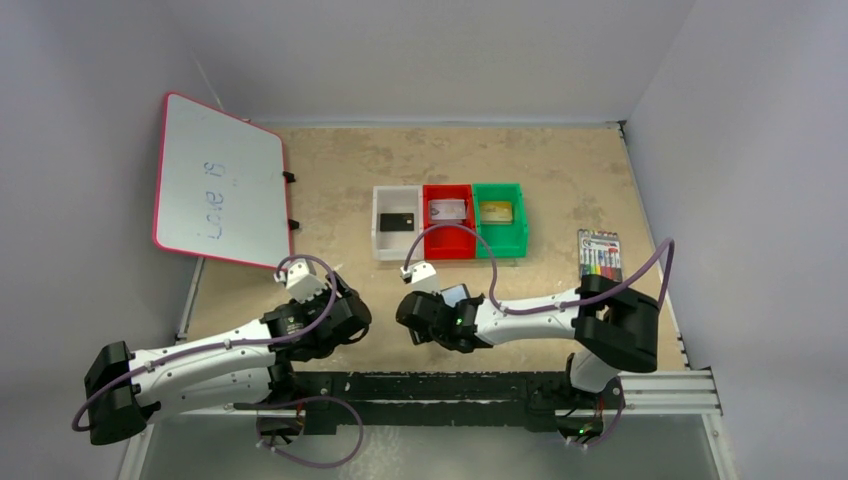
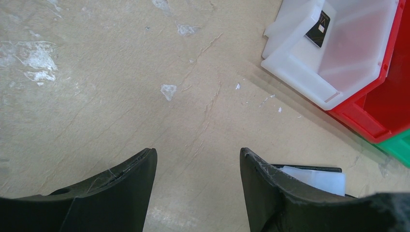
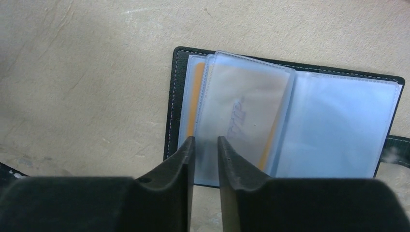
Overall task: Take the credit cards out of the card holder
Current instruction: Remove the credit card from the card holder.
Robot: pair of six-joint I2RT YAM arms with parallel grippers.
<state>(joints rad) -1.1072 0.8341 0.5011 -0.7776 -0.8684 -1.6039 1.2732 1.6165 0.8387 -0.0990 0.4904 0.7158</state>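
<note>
The card holder [image 3: 285, 116] lies open on the table, its clear blue-grey sleeves facing up. Orange-tan strips show through the left sleeves. My right gripper [image 3: 206, 141] hovers over the near edge of the left sleeves, jaws a narrow gap apart with nothing between them. From above, the holder [image 1: 458, 293] is mostly hidden under the right gripper [image 1: 440, 302]. A black credit card [image 1: 397, 220] lies in the white bin, a silver one [image 1: 448, 209] in the red bin, a gold one [image 1: 496, 211] in the green bin. My left gripper [image 2: 198, 154] is open over bare table, left of the holder [image 2: 309, 174].
The white bin [image 1: 385, 243], red bin [image 1: 447, 248] and green bin [image 1: 500, 243] stand in a row at mid-table. A clear pack of coloured markers [image 1: 598, 255] lies at the right. A whiteboard [image 1: 215, 180] leans at the back left. Walls enclose the table.
</note>
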